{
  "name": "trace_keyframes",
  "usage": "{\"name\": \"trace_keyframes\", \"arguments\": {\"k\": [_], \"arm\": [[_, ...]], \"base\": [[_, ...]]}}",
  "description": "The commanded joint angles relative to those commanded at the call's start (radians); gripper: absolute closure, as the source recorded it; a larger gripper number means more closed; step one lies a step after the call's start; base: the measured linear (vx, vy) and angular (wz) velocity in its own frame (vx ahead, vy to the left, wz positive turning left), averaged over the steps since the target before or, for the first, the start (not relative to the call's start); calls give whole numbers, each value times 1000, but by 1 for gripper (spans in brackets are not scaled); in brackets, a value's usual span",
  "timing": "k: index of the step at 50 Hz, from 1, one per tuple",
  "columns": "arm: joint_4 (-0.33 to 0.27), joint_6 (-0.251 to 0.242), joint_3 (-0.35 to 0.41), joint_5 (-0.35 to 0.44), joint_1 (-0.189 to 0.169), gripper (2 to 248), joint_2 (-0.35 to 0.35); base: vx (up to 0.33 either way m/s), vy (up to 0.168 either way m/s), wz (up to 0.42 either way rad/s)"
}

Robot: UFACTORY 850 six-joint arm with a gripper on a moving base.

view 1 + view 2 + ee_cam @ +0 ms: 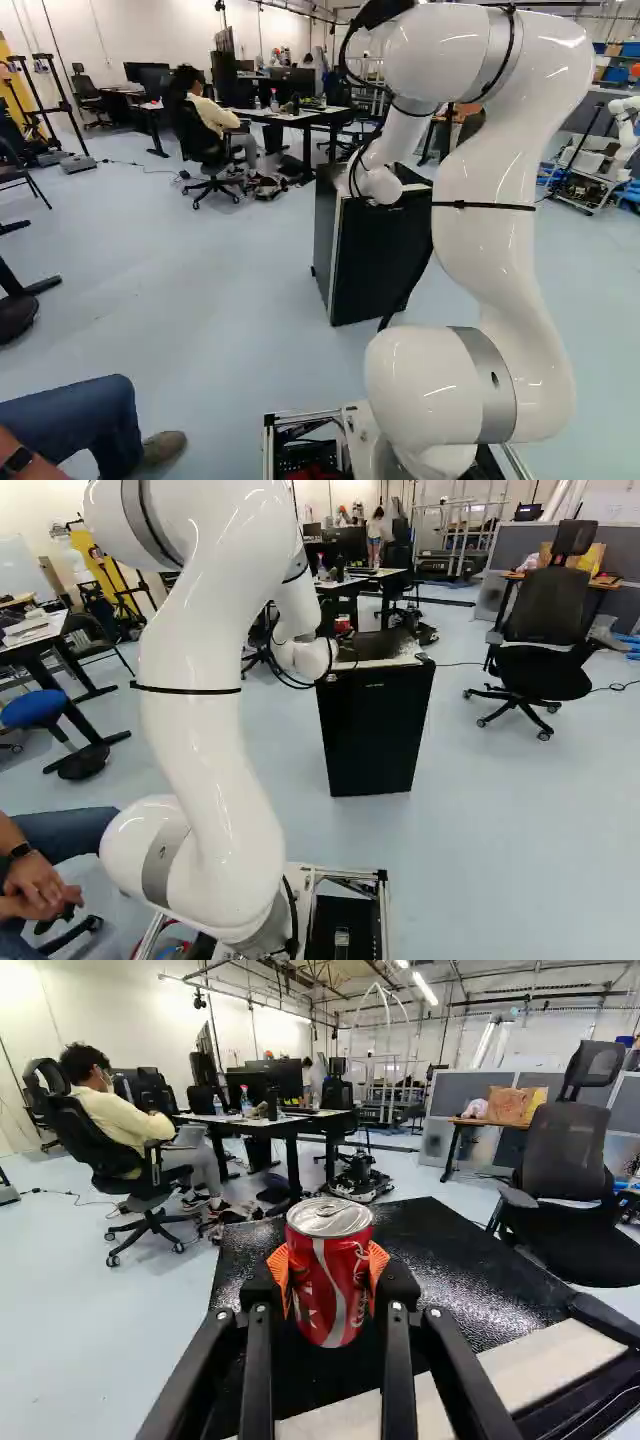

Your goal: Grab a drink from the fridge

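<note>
A red drink can (330, 1278) stands upright between the fingers (378, 1272), which are partly open and closed onto its two sides with their orange pads. The can is at the top of the black fridge (375, 730); whether it touches that surface, I cannot tell. The white arm (215, 750) reaches toward the fridge, and a black office chair (545, 645) stands apart at the right of the right base view.

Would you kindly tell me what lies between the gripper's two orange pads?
A red drink can, upright, with the orange pads touching it from both sides, as the wrist view shows.
</note>
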Motion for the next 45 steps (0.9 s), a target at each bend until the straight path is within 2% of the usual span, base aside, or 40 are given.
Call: {"name": "trace_keyframes", "arguments": {"k": [22, 45], "arm": [[1, 0, 108, -16, 20, 153, 94], [2, 0, 278, -40, 51, 153, 243]], "base": [[0, 0, 0], [0, 0, 0]]}}
